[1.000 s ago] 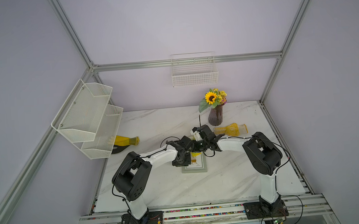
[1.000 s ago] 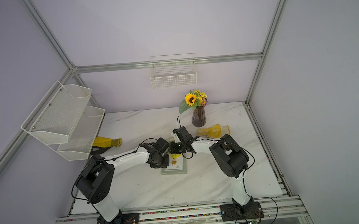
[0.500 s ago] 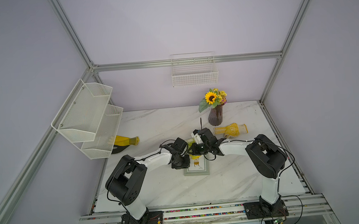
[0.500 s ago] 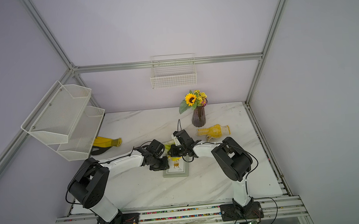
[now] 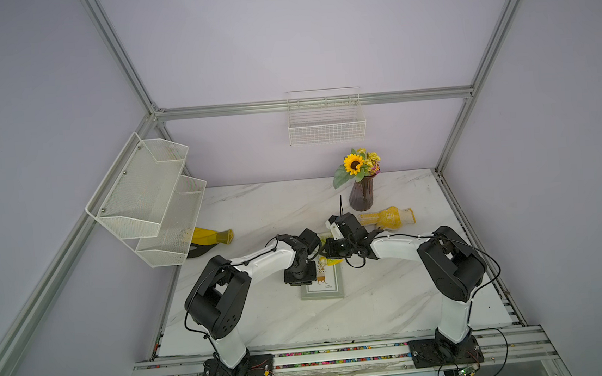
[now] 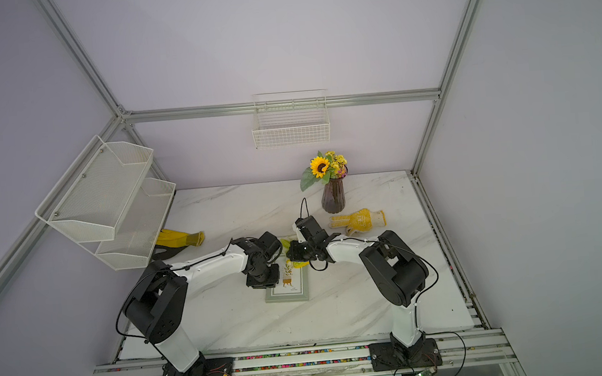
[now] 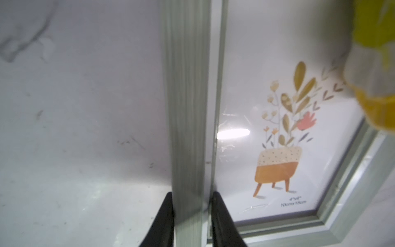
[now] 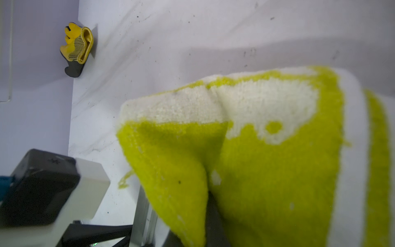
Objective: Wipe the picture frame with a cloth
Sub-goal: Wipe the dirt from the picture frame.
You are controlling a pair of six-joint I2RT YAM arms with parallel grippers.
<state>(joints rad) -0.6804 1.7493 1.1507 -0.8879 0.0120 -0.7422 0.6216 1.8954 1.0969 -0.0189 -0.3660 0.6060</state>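
While the left gripper (image 7: 192, 197) has its fingers (image 7: 165, 216) clamped on the side rail of the picture frame (image 7: 186, 102), one on each side, the right gripper (image 5: 331, 253) is clenched on the cloth (image 8: 267, 171), which hangs bunched off its tips. The cloth sits on the glass ahead of the left fingers, beside the print's leaves at the frame's far end. Vs a second ago: left gripper a bit nearer, cloth hand followed toward the print, and the frame slid a bit nearer with the left gripper. Likely mid wiping stroke, with the near half of the glass still to do.
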